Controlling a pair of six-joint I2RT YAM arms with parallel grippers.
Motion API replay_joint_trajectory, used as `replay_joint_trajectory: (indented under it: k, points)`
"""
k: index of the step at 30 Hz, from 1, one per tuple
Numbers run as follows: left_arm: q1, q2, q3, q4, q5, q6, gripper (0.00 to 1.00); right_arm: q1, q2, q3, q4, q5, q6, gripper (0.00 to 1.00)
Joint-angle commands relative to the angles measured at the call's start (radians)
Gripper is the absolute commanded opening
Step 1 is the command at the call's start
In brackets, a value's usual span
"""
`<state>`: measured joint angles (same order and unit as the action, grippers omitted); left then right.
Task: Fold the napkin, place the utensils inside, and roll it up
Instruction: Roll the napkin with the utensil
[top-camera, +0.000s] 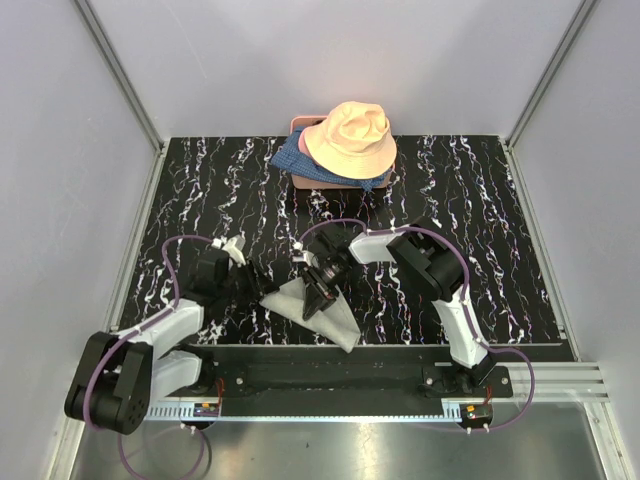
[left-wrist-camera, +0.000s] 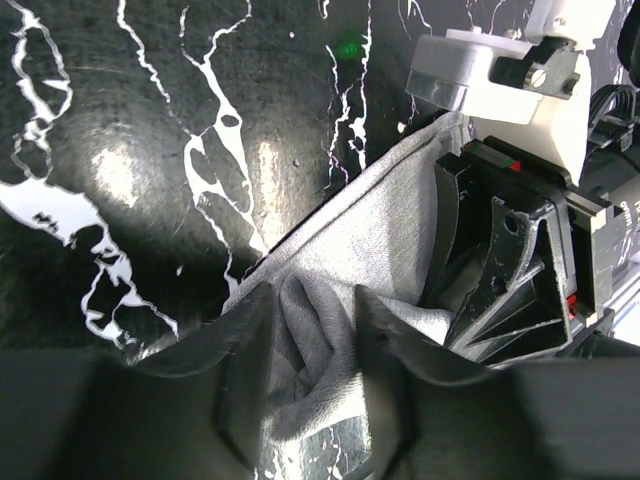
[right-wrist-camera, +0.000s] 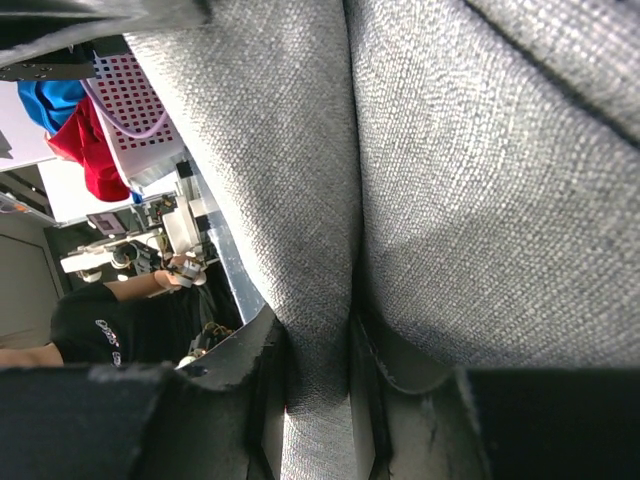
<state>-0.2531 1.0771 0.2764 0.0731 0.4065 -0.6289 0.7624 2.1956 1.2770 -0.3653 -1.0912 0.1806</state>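
Note:
The light-grey napkin (top-camera: 335, 315) lies bunched into a rough triangle near the table's front edge, between the two arms. My left gripper (top-camera: 263, 285) reaches in from the left. In its wrist view, a bunched fold of the napkin (left-wrist-camera: 350, 250) fills the gap between the left gripper (left-wrist-camera: 315, 350) jaws. My right gripper (top-camera: 318, 293) points down onto the cloth's top. Its wrist view shows the right gripper (right-wrist-camera: 318, 370) pinching a ridge of the napkin (right-wrist-camera: 450, 150), which fills most of that frame. The utensils are out of view.
A peach bucket hat (top-camera: 350, 138) rests on blue patterned fabric (top-camera: 290, 158) over a pink box (top-camera: 300, 124) at the back centre. The black marbled table (top-camera: 480, 220) ends at a metal rail (top-camera: 330, 410) along the front. Grey walls enclose the sides.

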Motion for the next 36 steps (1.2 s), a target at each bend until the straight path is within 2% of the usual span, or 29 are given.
replay_joint_trajectory:
  k: [1,2,4,6,7,8,12,15,19,27,32,36]
  points:
    - [0.005,0.041,-0.005,0.111,0.048,0.001,0.35,-0.020,0.030,0.027,-0.023,0.016,-0.006,0.31]
    - [0.005,0.049,-0.005,0.120,0.051,0.001,0.33,-0.021,0.032,0.028,-0.021,0.016,-0.006,0.31]
    - [0.005,0.056,-0.005,0.126,0.052,0.005,0.22,-0.025,0.033,0.031,-0.023,0.017,-0.006,0.32]
    - [0.005,0.066,-0.002,0.126,0.052,0.009,0.06,-0.026,0.029,0.033,-0.023,0.023,-0.006,0.35]
    - [0.003,0.072,0.000,0.123,0.051,0.012,0.03,-0.029,0.017,0.033,-0.024,0.028,-0.006,0.37]
    - [0.005,0.084,0.004,0.119,0.048,0.012,0.00,-0.031,0.007,0.033,-0.026,0.034,-0.004,0.43]
    - [0.005,0.133,0.047,0.059,0.011,0.026,0.00,-0.047,-0.078,0.030,-0.038,0.097,0.000,0.63]
    - [0.005,0.170,0.072,0.034,0.012,0.038,0.00,-0.049,-0.167,0.025,-0.064,0.201,-0.004,0.68]
    - [0.005,0.214,0.098,0.011,0.008,0.038,0.00,-0.049,-0.304,-0.011,-0.086,0.313,-0.015,0.71]
    - [0.005,0.279,0.156,-0.039,0.000,0.049,0.00,0.001,-0.536,-0.168,-0.124,0.370,0.022,0.72]
    - [0.005,0.308,0.176,-0.047,0.011,0.054,0.00,0.064,-0.574,-0.269,-0.123,0.360,0.080,0.72]
    - [0.005,0.304,0.178,-0.058,0.006,0.058,0.00,0.064,-0.597,-0.343,-0.123,0.381,0.088,0.72]
